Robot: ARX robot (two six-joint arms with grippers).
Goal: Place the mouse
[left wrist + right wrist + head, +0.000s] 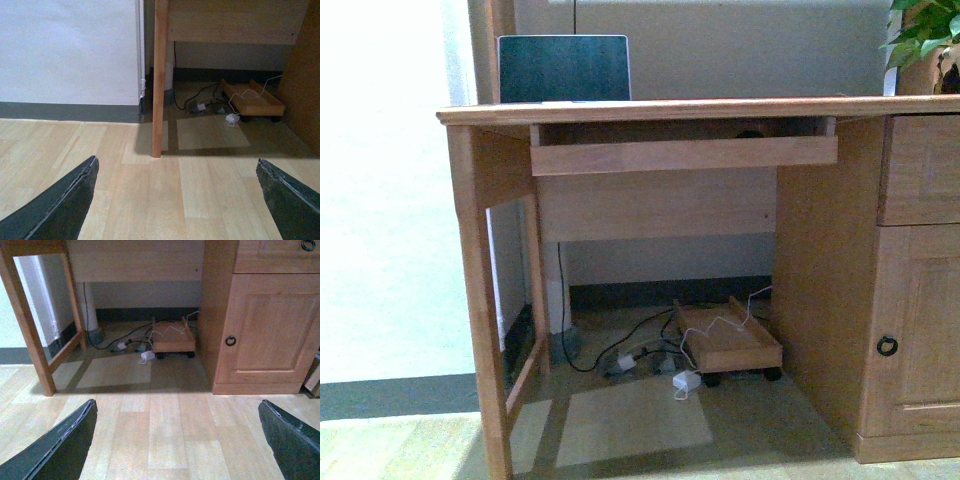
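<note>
— Looking along the bench (pixel 700 108) edge, where was the mouse (pixel 750 133)?
— Only a dark lump showed in the slide-out tray (pixel 680 155) under the top; too dim to be certain.
— And the hands?
— Both gaped wide and empty, left hand (pixel 176 160) and right hand (pixel 177 402), over bare floor (pixel 165 430) before the bench.

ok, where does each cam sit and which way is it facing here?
Front: on the body, facing the desk head-on at about desktop height, laptop on top; no arm shows.
Left wrist: low, looking across the floor at a desk leg; left gripper open, empty.
Right wrist: low, looking at the cabinet door; right gripper open, empty.
Shared: all three see the wheeled tray under the desk.
</note>
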